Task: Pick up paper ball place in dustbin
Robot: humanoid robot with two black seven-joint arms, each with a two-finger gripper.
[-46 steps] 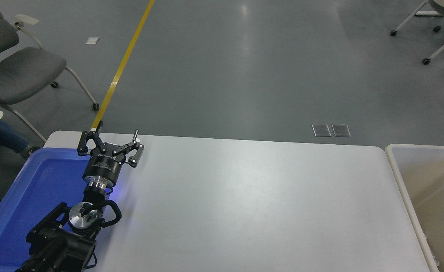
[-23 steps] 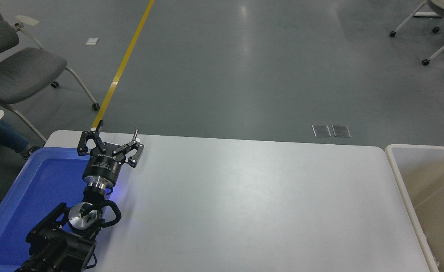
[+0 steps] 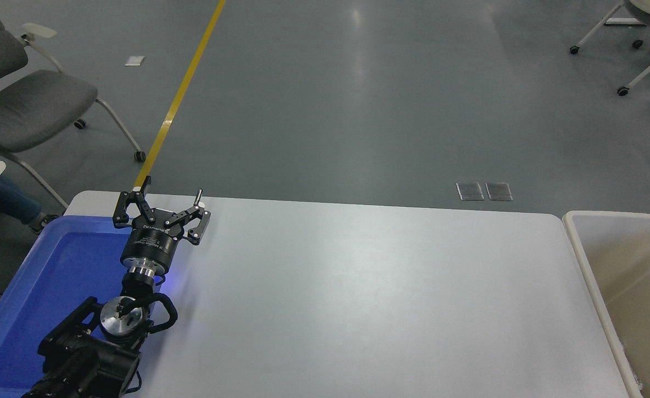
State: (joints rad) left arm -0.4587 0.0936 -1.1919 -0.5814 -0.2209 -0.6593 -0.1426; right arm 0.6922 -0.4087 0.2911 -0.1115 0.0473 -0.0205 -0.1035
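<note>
The paper ball is out of view in the head view. The dustbin (image 3: 590,260), off-white with a thick rounded rim and pale inner walls, stands at the table's right end, cut off by the picture's edge. My left gripper (image 3: 173,190) rests at the table's far left corner, over the edge of the blue tray, open with nothing between its fingers. The right arm does not show.
A shallow bright blue tray (image 3: 37,287) lies at the left end of the white table (image 3: 358,298). A grey chair (image 3: 26,105) stands on the floor at the far left, with more chair legs at the top right.
</note>
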